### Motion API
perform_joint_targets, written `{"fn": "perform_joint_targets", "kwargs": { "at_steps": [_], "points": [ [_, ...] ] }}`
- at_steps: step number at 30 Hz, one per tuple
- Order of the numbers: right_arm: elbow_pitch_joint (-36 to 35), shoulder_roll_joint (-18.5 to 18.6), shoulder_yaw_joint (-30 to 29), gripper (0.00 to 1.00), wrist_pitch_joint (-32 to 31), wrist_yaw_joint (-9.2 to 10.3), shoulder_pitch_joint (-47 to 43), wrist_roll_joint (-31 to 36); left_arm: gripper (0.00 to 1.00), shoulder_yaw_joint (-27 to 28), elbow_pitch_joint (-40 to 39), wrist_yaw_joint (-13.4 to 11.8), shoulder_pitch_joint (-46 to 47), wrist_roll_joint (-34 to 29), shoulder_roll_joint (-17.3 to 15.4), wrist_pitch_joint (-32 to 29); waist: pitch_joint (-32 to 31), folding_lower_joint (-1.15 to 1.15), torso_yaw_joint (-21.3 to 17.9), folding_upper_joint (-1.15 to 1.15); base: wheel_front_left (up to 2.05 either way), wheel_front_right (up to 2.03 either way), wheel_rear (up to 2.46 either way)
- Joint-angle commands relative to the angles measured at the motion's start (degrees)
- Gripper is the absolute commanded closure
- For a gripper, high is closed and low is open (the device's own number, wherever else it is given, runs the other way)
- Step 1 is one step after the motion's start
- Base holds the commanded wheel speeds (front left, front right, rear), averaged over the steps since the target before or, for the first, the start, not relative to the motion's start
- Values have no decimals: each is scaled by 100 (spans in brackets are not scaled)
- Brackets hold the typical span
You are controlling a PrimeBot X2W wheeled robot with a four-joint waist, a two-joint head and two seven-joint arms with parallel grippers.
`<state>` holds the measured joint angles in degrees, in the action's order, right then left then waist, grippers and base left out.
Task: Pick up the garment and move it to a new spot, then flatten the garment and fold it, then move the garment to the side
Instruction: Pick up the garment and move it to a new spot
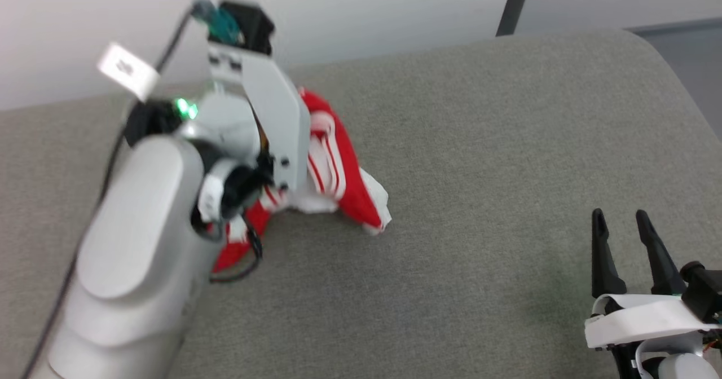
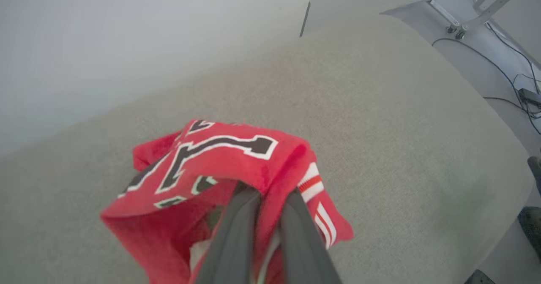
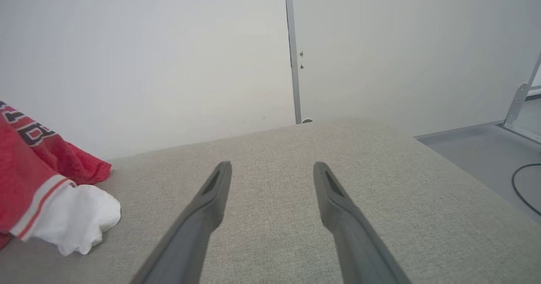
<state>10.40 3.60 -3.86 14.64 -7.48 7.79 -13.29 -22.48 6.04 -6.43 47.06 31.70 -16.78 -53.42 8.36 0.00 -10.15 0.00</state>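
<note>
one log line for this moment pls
phase: pick up | left gripper: shut on garment, bunched | right gripper: open, apart from it | under: grey fabric surface

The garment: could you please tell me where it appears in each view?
Head view: garment left of centre, partly behind the left arm.
Left wrist view: garment bottom centre, pinched in the left gripper.
Right wrist view: garment at left edge.
Shared landmark: dark wall strip.

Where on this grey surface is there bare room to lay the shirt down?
Bare grey surface runs from the garment across to the right gripper and up to the rounded far corner. The left is crowded: the left gripper, jaws shut on the bunched garment, and its forearm cover that side.
</note>
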Motion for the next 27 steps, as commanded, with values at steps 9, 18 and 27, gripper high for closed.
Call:
{"fn": "perform_joint_targets", "kwargs": {
  "at_steps": [9,18,27],
  "points": [
    [216,-51,67,0,54,-2,209,-104,100,-194,283,-56,-751,-5,-116,17,212,0,-109,0,0,0,0],
    [252,-67,142,0,58,-2,210,-142,51,-300,759,153,-1157,193,-182,20,146,0,-41,0,0,0,0],
    [301,-6,236,0,59,-2,66,-73,0,-293,693,410,-1340,522,-246,-127,-236,0,164,0,0,0,0]
  ]
}}
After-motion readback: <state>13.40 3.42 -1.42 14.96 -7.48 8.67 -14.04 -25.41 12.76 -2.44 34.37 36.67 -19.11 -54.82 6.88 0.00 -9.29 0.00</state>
